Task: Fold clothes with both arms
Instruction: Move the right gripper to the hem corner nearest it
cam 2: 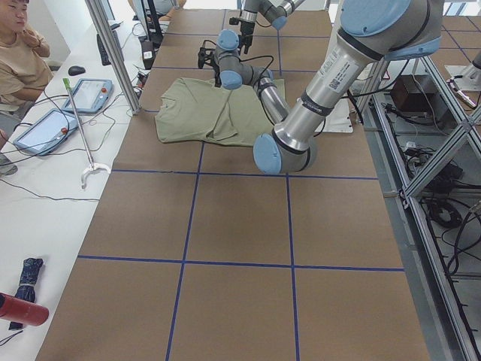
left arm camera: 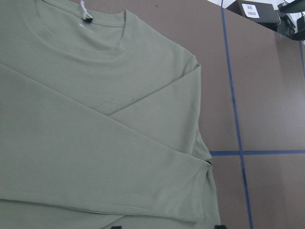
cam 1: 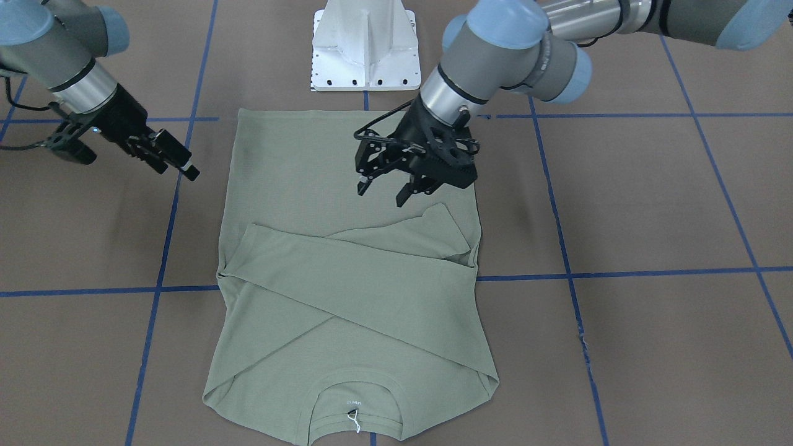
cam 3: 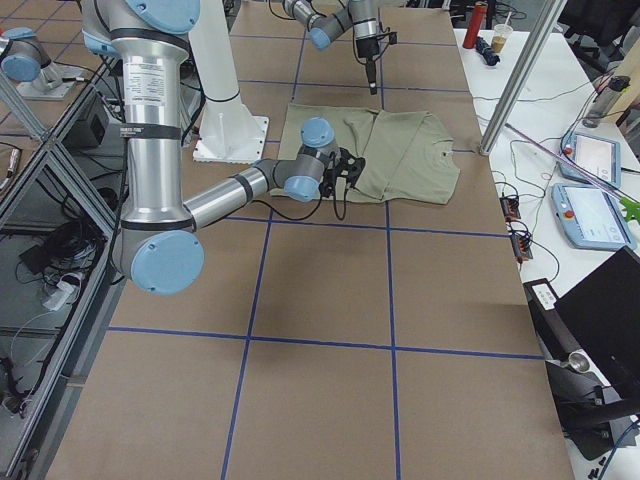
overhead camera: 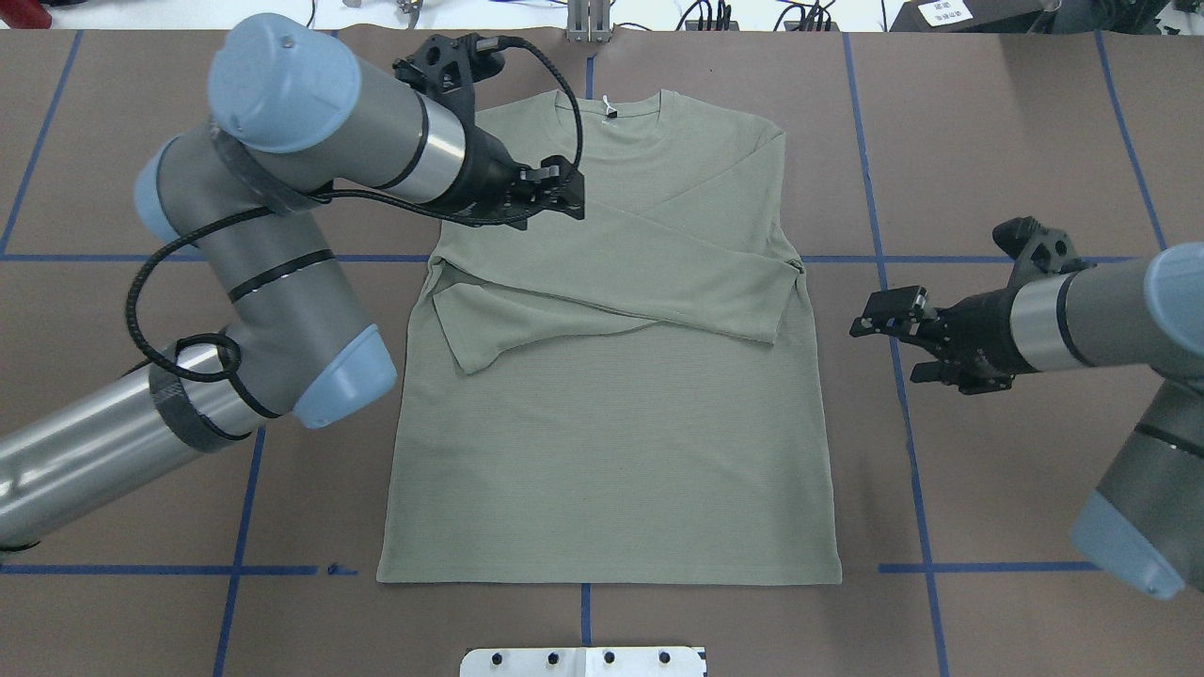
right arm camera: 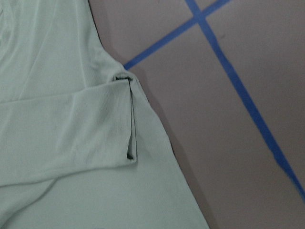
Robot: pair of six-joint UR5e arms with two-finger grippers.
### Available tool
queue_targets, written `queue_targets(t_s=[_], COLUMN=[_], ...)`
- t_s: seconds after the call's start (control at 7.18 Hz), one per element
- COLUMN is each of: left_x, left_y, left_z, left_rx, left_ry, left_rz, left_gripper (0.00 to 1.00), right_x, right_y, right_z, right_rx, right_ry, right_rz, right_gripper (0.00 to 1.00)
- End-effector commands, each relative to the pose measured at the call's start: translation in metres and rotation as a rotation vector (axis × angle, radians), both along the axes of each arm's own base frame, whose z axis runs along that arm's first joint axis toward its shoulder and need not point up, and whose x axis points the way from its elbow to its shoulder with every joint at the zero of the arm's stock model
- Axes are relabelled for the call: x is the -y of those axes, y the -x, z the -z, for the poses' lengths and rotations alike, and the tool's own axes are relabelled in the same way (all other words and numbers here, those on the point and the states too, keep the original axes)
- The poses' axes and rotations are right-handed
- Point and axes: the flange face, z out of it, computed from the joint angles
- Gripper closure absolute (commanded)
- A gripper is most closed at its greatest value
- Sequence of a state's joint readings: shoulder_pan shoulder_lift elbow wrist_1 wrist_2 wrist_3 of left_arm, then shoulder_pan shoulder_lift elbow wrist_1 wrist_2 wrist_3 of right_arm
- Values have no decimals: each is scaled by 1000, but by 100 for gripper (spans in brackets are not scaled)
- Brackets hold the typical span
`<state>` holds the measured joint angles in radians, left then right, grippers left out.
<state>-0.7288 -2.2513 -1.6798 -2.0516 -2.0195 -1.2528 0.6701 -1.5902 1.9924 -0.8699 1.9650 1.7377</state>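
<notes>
A: From across the table: shows the shirt [cam 1: 347, 347] flat on the brown table [cam 1: 650, 204], both sleeves [cam 1: 372, 272] crossed over the chest, collar [cam 1: 353, 402] nearest the lens. Puts the left gripper [cam 1: 381, 193] above the cloth on its own side, fingers spread, holding nothing. Places the right gripper [cam 1: 176, 168] off the cloth, apparently parted and bare too.

B: And from overhead?

A: Agrees on all of that. Suggests sleeves done, body fold not yet begun. Probably calls for both grippers down at the hem [overhead camera: 611, 575] corners, pinching there and carrying them up toward the shoulders in step.

B: Anything from the side views?

A: Too small and far to judge fingers. Shows only the shirt lying mid-table between the arms.

B: Wrist cameras?

A: Left: catches the collar, the neck tag [left arm camera: 86, 18] and one folded sleeve, with only dark slivers at the bottom edge. Right: catches a cuff [right arm camera: 121, 119] at the shirt's edge, no fingers at all. Cannot make out any chest logo; hides part of the lower sleeve under the upper.
</notes>
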Motion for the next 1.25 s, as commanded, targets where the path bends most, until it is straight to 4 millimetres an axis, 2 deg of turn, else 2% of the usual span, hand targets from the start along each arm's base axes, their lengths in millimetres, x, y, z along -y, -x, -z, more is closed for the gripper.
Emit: queue_targets(t_s=[0.0,0.14,0.28,0.42,0.56,0.84,0.98,1.11], left_x=[8,8,7,9,5,6,6,6], left_y=[38,43,45,47,49,48,47,47], left_z=[-39,-66,-72,-77,-93,-101,-102,-102], left_rx=[48,72,73,70,93,101,102,102], left_ry=[-48,-29,-20,-5,-25,-11,-6,-6], left_rz=[-29,-33,-46,-75,-90,-89,-90,-90], left_gripper=[29,29,30,31,31,29,28,27], right_x=[-65,-105,-123,-142,-156,-192,-198,-196], right_y=[36,66,87,106,118,140,147,151], right_z=[31,48,70,73,79,63,50,37], right_rx=[-50,-142,-172,-215,-194,-241,-280,-311], right_ry=[15,-3,1,-2,65,111,132,122], right_rz=[35,11,13,14,-31,-60,-103,-124], right_gripper=[0,1,5,6,6,7,8,11])
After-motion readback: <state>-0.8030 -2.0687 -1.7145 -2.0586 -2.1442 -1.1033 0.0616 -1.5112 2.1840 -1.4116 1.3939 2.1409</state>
